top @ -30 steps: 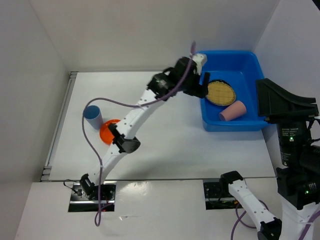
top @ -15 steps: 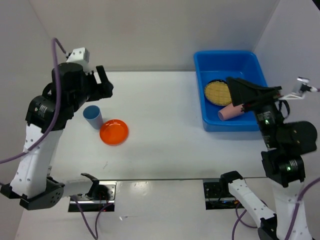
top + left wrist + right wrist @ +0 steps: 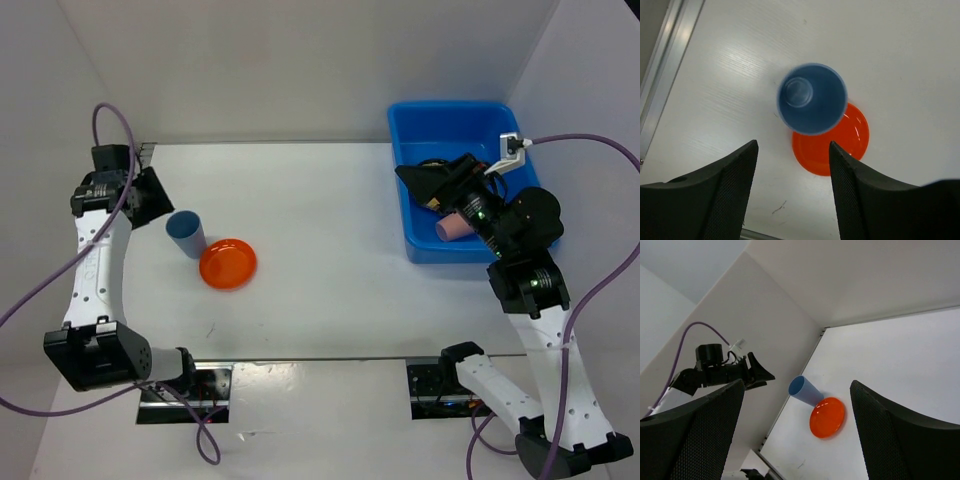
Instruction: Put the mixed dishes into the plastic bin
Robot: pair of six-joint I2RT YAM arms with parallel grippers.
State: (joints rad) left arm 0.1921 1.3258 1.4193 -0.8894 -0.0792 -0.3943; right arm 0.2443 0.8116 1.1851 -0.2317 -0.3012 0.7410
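Upright, the blue cup (image 3: 812, 98) stands mouth-up beside the orange plate (image 3: 842, 147).

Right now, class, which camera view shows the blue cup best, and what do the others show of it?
Left wrist: it looks straight down into the blue cup, large and central, its rim overlapping the orange plate. Top external shows it small, obliquely; right wrist shows it distant and tiny.

- Blue cup (image 3: 812, 98): deep blue, inside and out.
- Orange plate (image 3: 840, 147): bright, plain orange, glossy.
- Plastic bin (image 3: 440, 120): vivid blue all over.
- Pink cup (image 3: 449, 228): pale salmon pink.
- Left gripper (image 3: 792, 147): black, with a fine mesh pattern on its fingers (image 3: 727, 192).
- Table (image 3: 330, 230): white.
- Cable (image 3: 100, 115): purple.
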